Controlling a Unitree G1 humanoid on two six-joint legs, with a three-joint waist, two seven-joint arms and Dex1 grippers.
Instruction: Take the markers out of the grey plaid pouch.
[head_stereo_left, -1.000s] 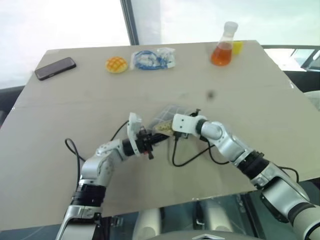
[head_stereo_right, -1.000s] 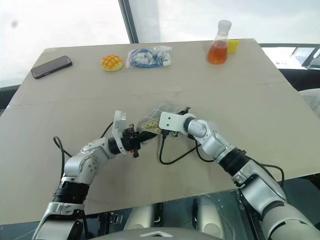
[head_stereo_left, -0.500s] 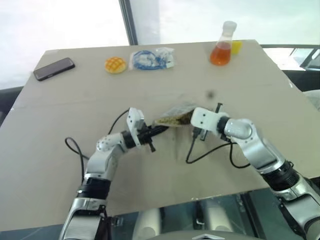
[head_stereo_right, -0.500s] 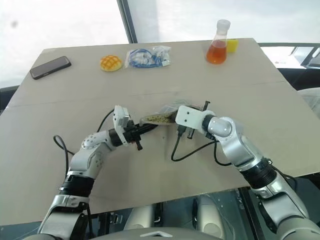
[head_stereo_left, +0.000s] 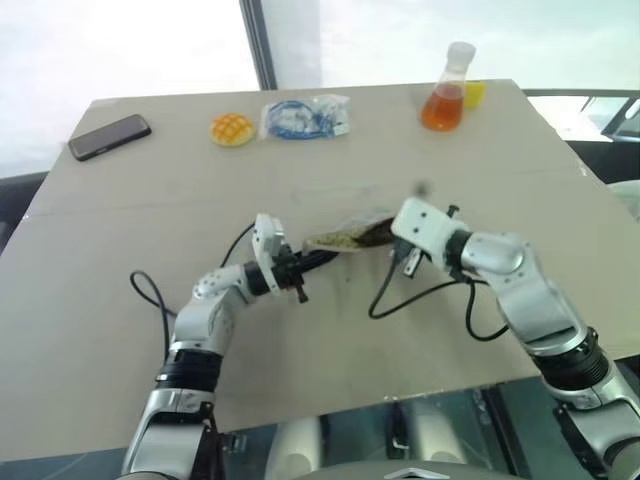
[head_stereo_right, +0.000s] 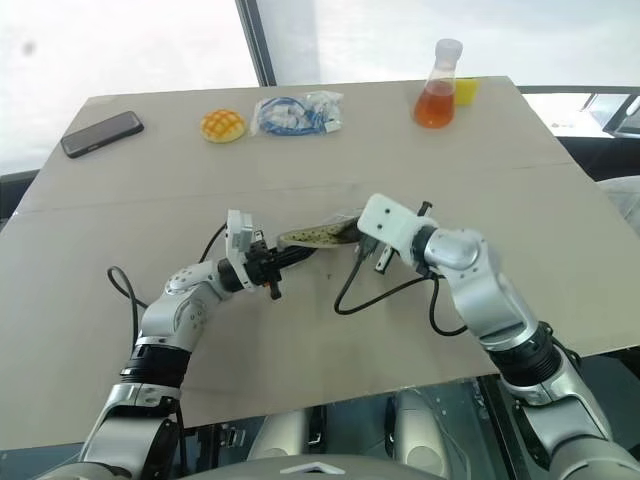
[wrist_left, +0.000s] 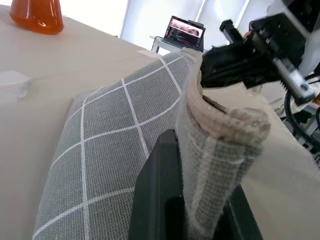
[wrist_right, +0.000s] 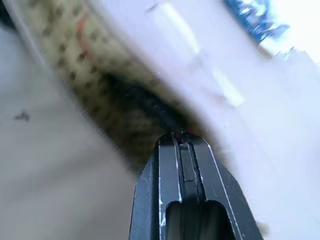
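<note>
Our left hand pinches the pouch above the desk, our right reaches inside

Eye views: our left hand (head_stereo_left: 303, 262) is clamped on the rim of the grey plaid pouch (head_stereo_left: 348, 234) and our right hand reaches into it, its long axis running between them, the flask (head_stereo_left: 443, 95) well apart. Left wrist view: fingers (wrist_left: 159, 200) grip the rim. Right wrist view: closed tips at the lining; a dark marker visible.

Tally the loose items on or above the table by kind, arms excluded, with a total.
Phone: 1
Bun-shaped toy: 1
Clear bag with blue cable: 1
Flask of orange liquid: 1
Small yellow object behind the flask: 1
Grey plaid pouch: 1
Total: 6
</note>
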